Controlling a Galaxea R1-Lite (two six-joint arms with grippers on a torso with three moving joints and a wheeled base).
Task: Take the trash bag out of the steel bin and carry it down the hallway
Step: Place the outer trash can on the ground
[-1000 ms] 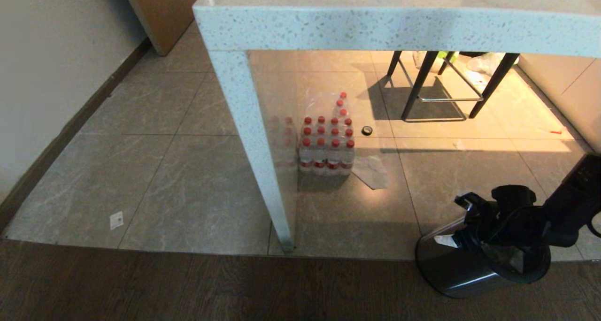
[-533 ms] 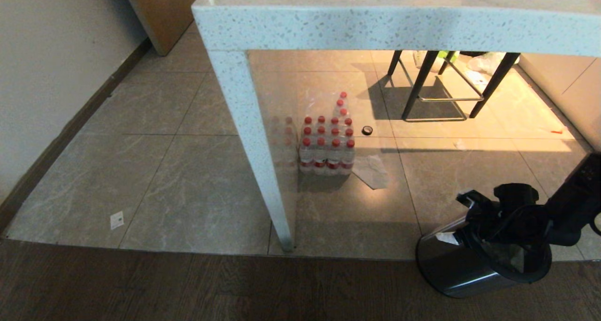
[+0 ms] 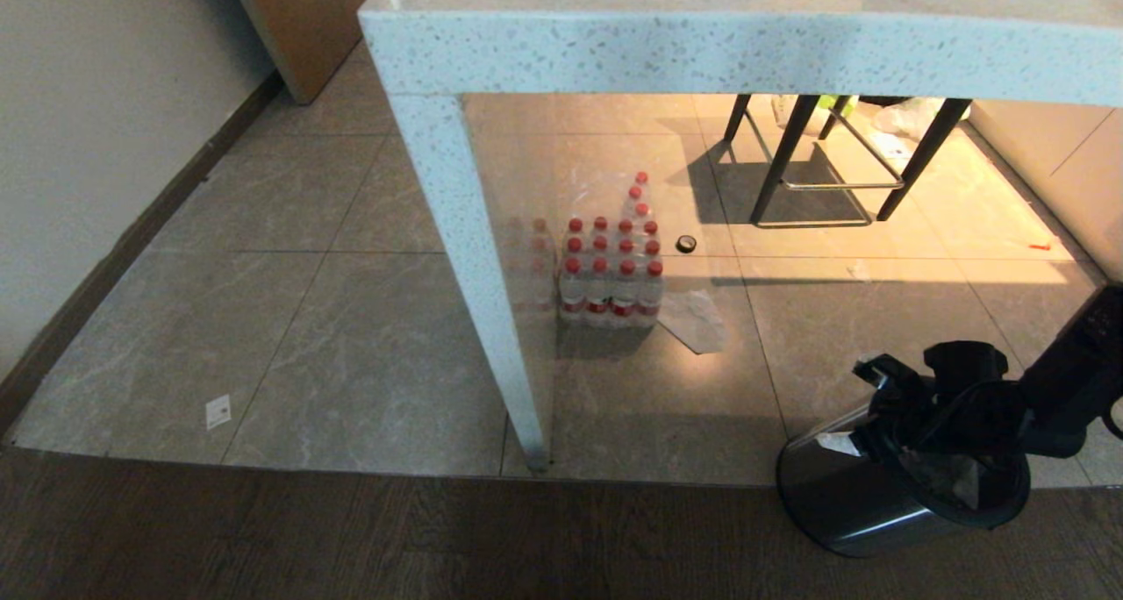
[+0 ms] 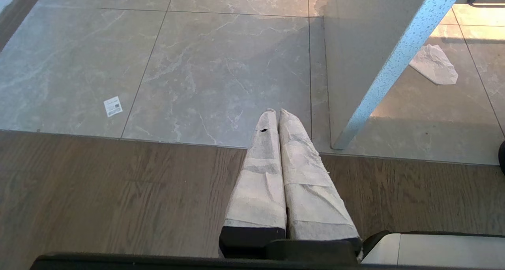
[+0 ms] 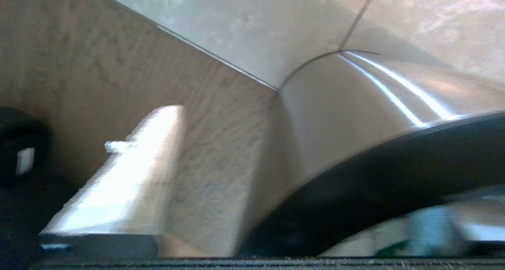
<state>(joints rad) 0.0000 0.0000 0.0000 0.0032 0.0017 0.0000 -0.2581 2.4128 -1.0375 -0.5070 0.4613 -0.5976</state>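
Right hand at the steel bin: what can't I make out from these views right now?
- Trash bag: right wrist view, blurred and cut by the edge; grip unclear.
- Right hand: head view, too dark to show its opening.
- Steel bin: head view, the inside is hidden by the arm.
- Right wrist view: only one finger shows.

The right arm point(image 3: 1066, 381) is matte black and blocky, ending in a bulky black wrist housing with a thin black cable looping over it. The right gripper point(image 3: 877, 416) is black in the head view, and its one visible finger point(image 5: 118, 183) is pale and tapered. The left gripper point(image 4: 278, 116) has two long tapered fingers point(image 4: 260, 183) wrapped in creased off-white tape on a black base
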